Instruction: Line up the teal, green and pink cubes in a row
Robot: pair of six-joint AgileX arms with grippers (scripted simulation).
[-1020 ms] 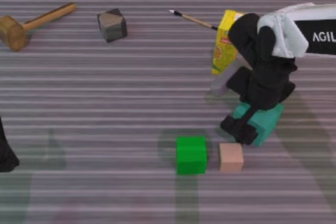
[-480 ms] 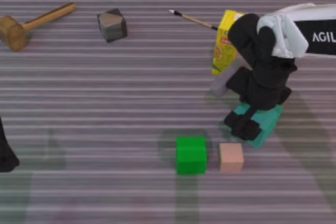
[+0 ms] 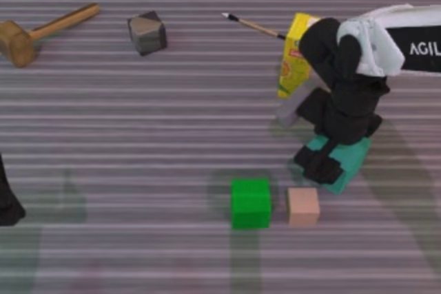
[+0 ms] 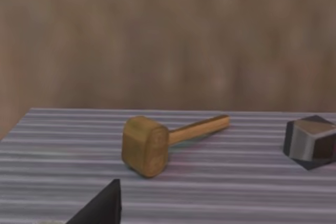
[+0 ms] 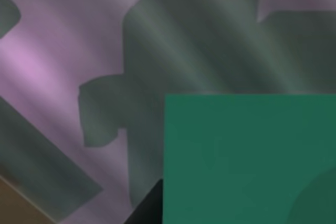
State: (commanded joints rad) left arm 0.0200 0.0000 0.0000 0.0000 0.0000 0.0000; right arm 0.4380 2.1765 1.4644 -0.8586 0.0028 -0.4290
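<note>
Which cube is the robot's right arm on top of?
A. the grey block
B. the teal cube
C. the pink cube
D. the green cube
B. In the top view the right gripper sits over the teal cube, covering part of it, while the green cube and the pink cube sit side by side on the table, apart from it.

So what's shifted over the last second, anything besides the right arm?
The right claw closed in around the teal cube under it early in that second, then held; whether it grips the cube isn't visible. The green cube, pink cube, mallet, grey block, yellow box and parked left arm stayed put.
</note>
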